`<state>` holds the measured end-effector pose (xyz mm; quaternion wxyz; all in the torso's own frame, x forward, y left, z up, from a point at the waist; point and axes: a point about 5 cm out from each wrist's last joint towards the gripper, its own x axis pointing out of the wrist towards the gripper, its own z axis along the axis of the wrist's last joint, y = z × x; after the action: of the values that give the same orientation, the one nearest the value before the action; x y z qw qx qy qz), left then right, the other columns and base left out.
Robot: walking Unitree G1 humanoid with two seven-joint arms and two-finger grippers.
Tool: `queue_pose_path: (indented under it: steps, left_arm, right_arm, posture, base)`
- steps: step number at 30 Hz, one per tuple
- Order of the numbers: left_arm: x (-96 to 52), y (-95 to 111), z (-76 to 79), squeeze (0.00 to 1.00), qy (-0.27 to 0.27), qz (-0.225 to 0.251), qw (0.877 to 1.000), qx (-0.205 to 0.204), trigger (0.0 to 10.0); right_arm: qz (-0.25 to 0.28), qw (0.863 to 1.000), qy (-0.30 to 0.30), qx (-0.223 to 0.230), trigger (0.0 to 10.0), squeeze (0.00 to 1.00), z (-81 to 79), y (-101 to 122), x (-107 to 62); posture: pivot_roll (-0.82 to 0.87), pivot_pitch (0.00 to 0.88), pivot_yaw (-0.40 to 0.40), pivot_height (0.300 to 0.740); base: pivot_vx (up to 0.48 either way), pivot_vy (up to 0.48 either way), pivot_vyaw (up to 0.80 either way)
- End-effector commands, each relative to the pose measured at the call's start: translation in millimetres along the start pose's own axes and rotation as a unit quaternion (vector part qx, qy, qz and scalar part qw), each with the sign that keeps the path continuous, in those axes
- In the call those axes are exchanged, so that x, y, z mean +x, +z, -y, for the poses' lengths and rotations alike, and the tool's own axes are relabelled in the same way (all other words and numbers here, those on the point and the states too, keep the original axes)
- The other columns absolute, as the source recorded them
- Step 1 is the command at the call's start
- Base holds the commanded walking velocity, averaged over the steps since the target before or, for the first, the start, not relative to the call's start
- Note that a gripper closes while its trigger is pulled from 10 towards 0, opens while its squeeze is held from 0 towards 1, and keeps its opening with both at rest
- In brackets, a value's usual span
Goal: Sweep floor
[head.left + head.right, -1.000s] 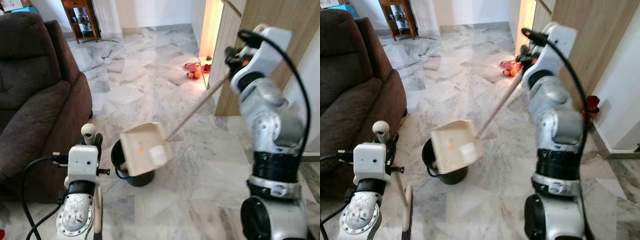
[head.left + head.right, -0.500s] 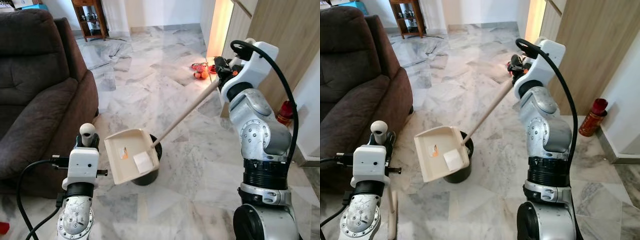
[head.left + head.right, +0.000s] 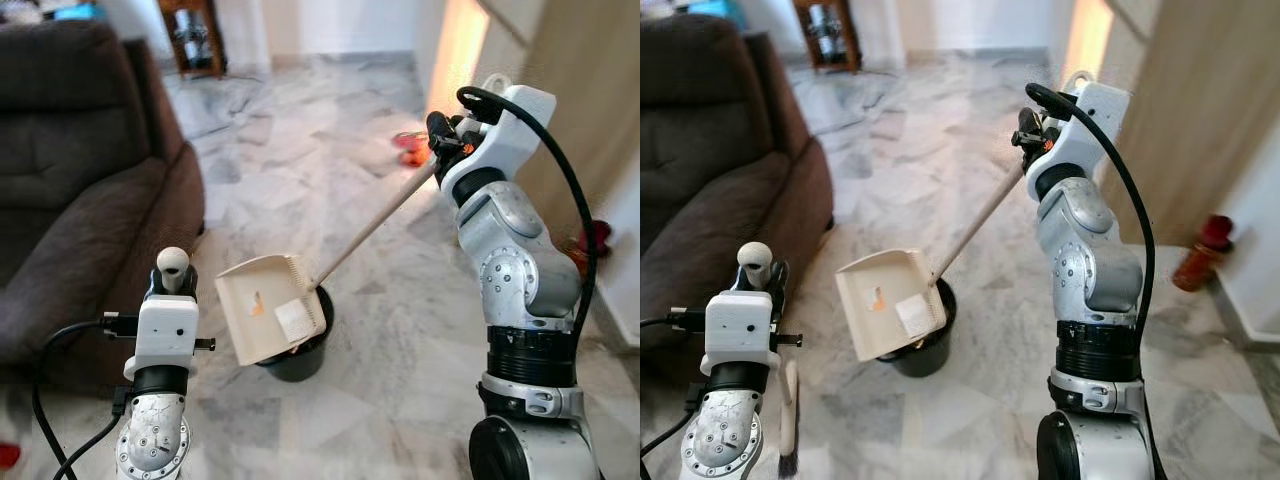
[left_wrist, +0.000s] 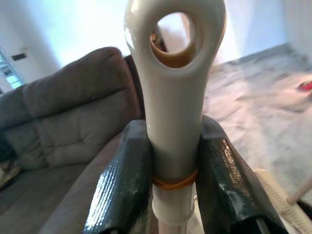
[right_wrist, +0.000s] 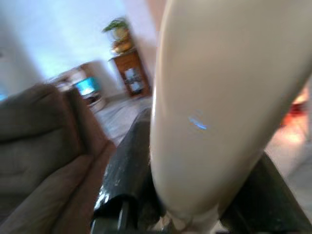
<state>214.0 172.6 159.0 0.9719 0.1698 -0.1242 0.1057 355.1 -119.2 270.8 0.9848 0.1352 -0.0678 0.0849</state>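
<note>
A cream dustpan (image 3: 268,308) hangs tilted over a black bin (image 3: 300,352), with an orange scrap (image 3: 257,304) and a white paper piece (image 3: 293,318) lying in it. Its long pale handle (image 3: 375,225) rises to my right gripper (image 3: 441,138), which is shut on the handle's end (image 5: 219,97) between black fingers (image 5: 126,180). My left gripper (image 3: 172,290) is shut on the broom handle (image 4: 173,107) just below its knob (image 3: 173,262). The broom stands upright and its bristles (image 3: 788,460) touch the floor by my left side.
A brown sofa (image 3: 70,190) fills the left. A wooden cabinet wall (image 3: 1180,110) stands on the right, with a red object (image 3: 1200,250) at its foot. Red and orange items (image 3: 410,148) lie on the marble floor beyond. A wooden shelf (image 3: 195,35) stands far back.
The head camera has shifted and the picture has blurred. The dustpan has stayed over the bin, tilting slightly. Both grippers have kept their holds.
</note>
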Motion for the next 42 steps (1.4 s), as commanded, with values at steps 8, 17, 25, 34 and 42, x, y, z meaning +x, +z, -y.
queue_pose_path:
  steps: [8, 17, 25, 34, 42]
  left_arm:
    - [3.0, 12, -4.2, 0.0, 0.013, 0.033, 0.999, 0.009, 10.0]
    - [4.0, 13, -5.0, 0.0, 0.017, 0.036, 0.999, 0.01, 10.0]
    - [4.5, 15, -3.4, 0.0, 0.01, 0.042, 0.999, 0.007, 10.0]
    - [4.4, 14, -2.6, 0.0, 0.009, 0.041, 0.999, 0.005, 10.0]
    - [4.4, 14, -2.4, 0.0, 0.007, 0.041, 0.999, 0.006, 10.0]
  right_arm:
    - [0.048, 0.998, 0.024, 0.016, 10.0, 0.0, -5.4, 21, -4.0]
    - [0.048, 0.998, 0.029, 0.018, 10.0, 0.0, -6.7, 21, -4.0]
    - [0.047, 0.998, 0.034, 0.016, 10.0, 0.0, -9.9, 17, -4.9]
    - [0.045, 0.994, 0.093, 0.026, 10.0, 0.0, -39.5, 2, -17.3]
    - [0.068, 0.989, 0.131, 0.017, 10.0, 0.0, -58.2, -1, -26.0]
  posture:
    - [-0.19, 0.049, 0.085, 0.74]
    - [-0.19, 0.053, 0.083, 0.74]
    - [-0.18, 0.057, 0.082, 0.74]
    - [-0.19, 0.065, 0.084, 0.74]
    - [-0.18, 0.066, 0.083, 0.74]
  base:
    - [0.368, 0.0, 0.0]
    - [0.367, 0.0, 0.0]
    - [0.182, 0.0, 0.0]
    - [0.0, 0.0, 0.0]
    - [0.0, 0.0, 0.0]
